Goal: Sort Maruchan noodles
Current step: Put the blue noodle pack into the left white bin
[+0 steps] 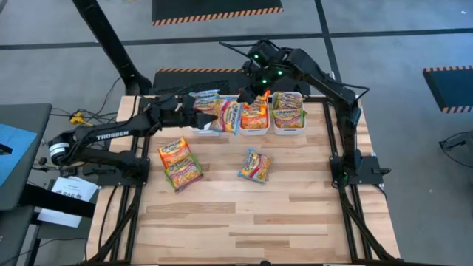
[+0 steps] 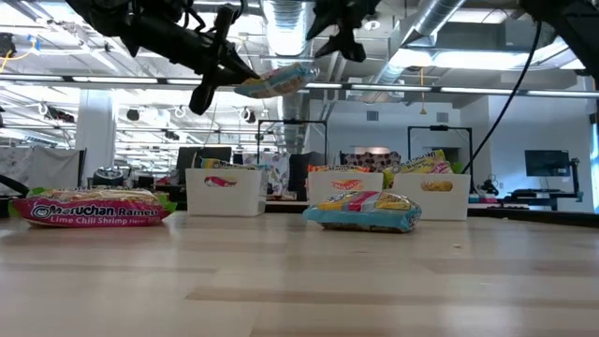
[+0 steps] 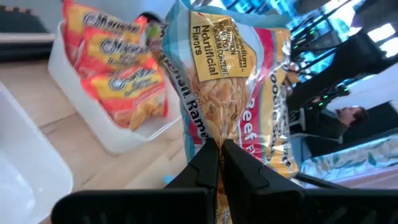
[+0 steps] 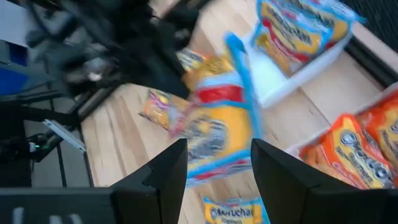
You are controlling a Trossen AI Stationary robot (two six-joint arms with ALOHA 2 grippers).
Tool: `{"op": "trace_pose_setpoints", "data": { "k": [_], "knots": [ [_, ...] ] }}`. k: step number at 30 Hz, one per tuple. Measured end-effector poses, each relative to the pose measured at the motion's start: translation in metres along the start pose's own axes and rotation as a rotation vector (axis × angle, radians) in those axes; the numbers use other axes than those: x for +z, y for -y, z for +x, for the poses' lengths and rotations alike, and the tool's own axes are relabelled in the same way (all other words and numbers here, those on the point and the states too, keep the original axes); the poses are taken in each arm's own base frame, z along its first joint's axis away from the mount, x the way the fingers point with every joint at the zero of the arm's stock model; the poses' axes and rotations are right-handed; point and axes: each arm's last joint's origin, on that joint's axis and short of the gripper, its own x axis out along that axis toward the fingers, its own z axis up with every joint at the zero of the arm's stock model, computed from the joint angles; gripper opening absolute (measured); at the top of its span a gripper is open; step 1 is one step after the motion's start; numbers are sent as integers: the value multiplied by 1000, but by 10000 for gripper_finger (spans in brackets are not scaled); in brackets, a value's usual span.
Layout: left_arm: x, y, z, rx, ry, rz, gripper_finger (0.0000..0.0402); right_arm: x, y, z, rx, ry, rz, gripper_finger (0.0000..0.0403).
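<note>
A blue-and-red edged Maruchan noodle packet (image 2: 278,81) is up in the air above the row of white bins (image 1: 278,130), with my left gripper (image 3: 219,157) shut on it. My right gripper (image 4: 217,163) hangs open just beyond the packet's free end (image 4: 219,118) and touches nothing that I can see. On the table lie an orange packet (image 1: 173,151) and a green one (image 1: 184,172) side by side, and a blue one (image 1: 255,165) lies flat near the middle. The bins hold more packets (image 1: 255,114). My left gripper pinches the packet's near end (image 3: 214,134) between its two shut fingers. The fingers come nearly level from the table's left side and lie along the packet. The packet sticks out past the fingertips, roughly level, lifted clear of the bins and the table.
The three white bins stand in a row along the table's far edge; one (image 3: 109,134) holds orange packets, another (image 4: 311,62) blue ones. The two arms are close together above them. Bare wood (image 1: 266,222) covers the table's near half.
</note>
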Motion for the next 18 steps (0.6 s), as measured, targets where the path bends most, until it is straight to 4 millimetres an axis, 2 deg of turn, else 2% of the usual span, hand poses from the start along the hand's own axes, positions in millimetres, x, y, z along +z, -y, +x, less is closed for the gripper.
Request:
{"op": "trace_pose_setpoints", "data": {
  "k": [11, 18],
  "knots": [
    [5, -2, -1, -12, 17, 27, 0, 2, 20, 20, -49, -53, 73, 202],
    [6, -2, -1, -11, 23, 36, 0, 4, 16, 29, 13, -65, 66, 202]
  ]
}}
